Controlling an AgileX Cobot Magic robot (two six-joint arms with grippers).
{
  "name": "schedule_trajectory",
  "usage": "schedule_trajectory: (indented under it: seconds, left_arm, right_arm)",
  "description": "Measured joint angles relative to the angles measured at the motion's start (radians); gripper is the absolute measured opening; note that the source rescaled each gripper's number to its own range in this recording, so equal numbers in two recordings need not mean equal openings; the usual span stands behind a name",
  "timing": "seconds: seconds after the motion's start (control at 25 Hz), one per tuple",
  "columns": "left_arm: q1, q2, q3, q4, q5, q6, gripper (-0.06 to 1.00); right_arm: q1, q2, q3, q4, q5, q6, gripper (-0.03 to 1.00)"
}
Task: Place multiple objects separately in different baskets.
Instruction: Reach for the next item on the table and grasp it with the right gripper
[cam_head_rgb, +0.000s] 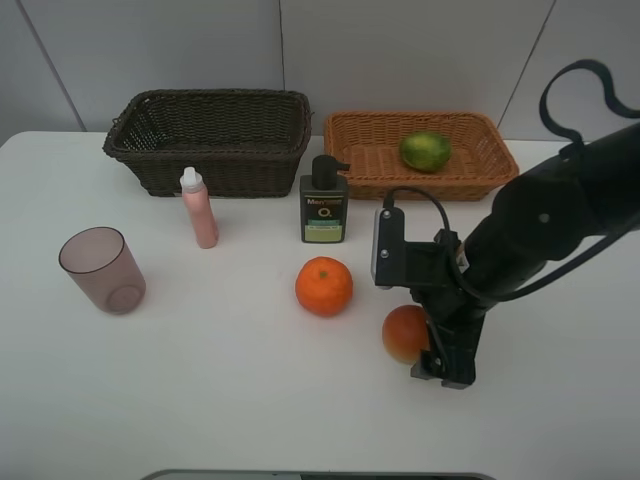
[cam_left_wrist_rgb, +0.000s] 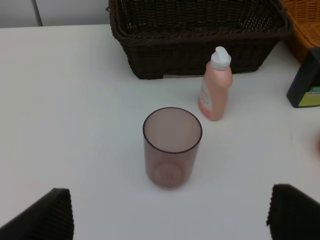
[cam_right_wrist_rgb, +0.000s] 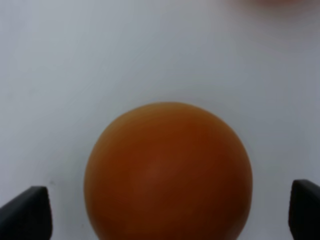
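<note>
Exterior high: right end effector down at the desk, right beside the red-yellow fruit. Green fruit already in the orange-tan basket.
Left wrist: left end effector spread wide and empty, translucent pink cup ahead of it.
Right wrist: jaws spread either side of the fruit, not touching it.
Risk: if one side hits first, the round fruit rolls off toward the orange.

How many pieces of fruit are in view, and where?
3. A green fruit lies in the tan basket; an orange sits on the table in front of the pump bottle; a red-yellow fruit sits right of it, at the right end effector. Dark basket's floor partly hidden.
</note>
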Motion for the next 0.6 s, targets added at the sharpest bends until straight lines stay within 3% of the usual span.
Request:
schedule_trajectory:
  seconds: [0.6]
  left_arm:
    - [0.0,0.0,0.0,0.0,0.0,0.0,1.0]
  right_arm:
    - [0.0,0.078,0.003,-0.001,-0.095,0.0,0.98]
